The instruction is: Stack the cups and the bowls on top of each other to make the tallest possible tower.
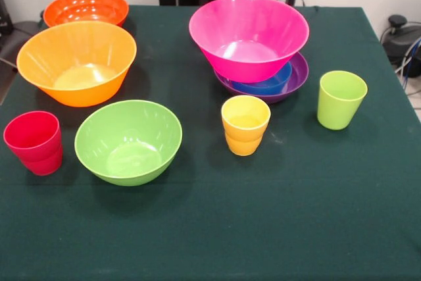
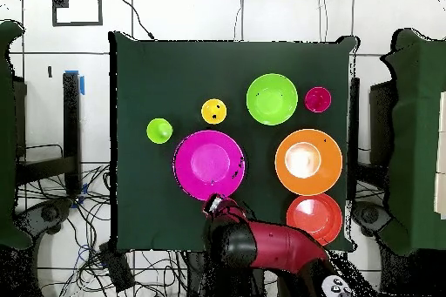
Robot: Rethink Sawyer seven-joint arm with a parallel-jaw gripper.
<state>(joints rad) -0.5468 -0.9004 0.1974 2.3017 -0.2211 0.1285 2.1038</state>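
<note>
The tower [image 1: 260, 64] stands toward the back of the table [image 1: 217, 228]: pink bowl [image 1: 248, 36] over blue bowl [image 1: 266, 85], inside the purple bowl [image 1: 297, 78]. Yellow cup [image 1: 245, 124] and green cup [image 1: 341, 99] sit just in front. Green, orange and red-orange bowls and a red cup stand apart. The hand [image 2: 213, 203] hangs at the pink bowl's edge; I cannot tell its opening.
</note>
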